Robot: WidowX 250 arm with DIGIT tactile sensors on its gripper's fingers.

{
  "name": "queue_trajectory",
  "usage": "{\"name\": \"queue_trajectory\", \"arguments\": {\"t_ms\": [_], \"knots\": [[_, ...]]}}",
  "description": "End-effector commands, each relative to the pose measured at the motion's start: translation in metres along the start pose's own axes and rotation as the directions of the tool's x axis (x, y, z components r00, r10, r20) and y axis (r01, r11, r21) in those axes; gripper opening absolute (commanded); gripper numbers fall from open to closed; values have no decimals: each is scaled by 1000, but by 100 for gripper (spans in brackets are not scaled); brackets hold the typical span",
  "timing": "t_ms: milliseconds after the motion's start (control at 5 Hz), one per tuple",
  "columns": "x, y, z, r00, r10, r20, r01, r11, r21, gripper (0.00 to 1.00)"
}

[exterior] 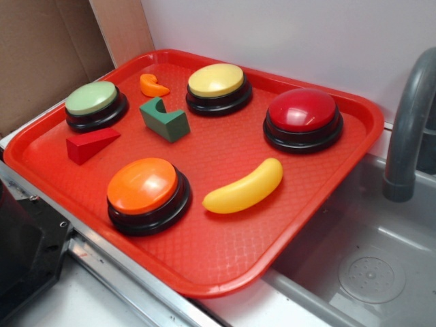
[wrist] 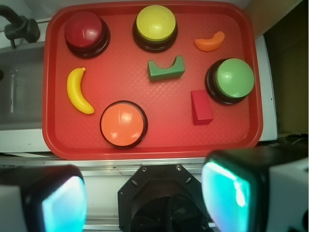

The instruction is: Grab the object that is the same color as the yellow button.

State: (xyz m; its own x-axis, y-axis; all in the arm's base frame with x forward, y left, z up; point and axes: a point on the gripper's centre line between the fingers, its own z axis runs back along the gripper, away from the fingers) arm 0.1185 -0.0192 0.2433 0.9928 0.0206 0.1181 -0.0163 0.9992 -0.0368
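A glossy yellow toy banana (exterior: pixel 244 187) (wrist: pixel 78 90) lies flat on the red tray (exterior: pixel 204 266) (wrist: pixel 159 145), between the orange button and the red button. At the tray's far side stands the yellow button (exterior: pixel 216 82) (wrist: pixel 155 24), pale yellow dome on a black base. In the wrist view my gripper (wrist: pixel 145 200) is open, its two teal pads far apart with nothing between them. It hangs high above the robot base, off the tray's near edge and well away from the banana. The exterior view does not show the gripper.
Also on the tray: an orange button (exterior: pixel 144 187) (wrist: pixel 123 123), a red button (exterior: pixel 303 112) (wrist: pixel 86 30), a green button (exterior: pixel 92 101) (wrist: pixel 233 78), a green arch block (exterior: pixel 163 119) (wrist: pixel 166 69), a red wedge (exterior: pixel 90 144) (wrist: pixel 201 107) and a small orange curved piece (exterior: pixel 154 86) (wrist: pixel 210 42). A grey sink (exterior: pixel 368 266) with a faucet (exterior: pixel 409 122) borders the tray.
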Motion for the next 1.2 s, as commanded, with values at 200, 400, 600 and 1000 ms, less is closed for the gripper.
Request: {"name": "queue_trajectory", "arguments": {"t_ms": [200,400,600,1000], "knots": [[21,-46,-13,993,-109,43,109,994,3,100],[46,-87,-53,988,-155,17,155,987,-42,100],[62,-117,-104,985,-167,-38,167,986,-26,100],[64,-130,-166,972,-205,-117,209,978,21,100]]}}
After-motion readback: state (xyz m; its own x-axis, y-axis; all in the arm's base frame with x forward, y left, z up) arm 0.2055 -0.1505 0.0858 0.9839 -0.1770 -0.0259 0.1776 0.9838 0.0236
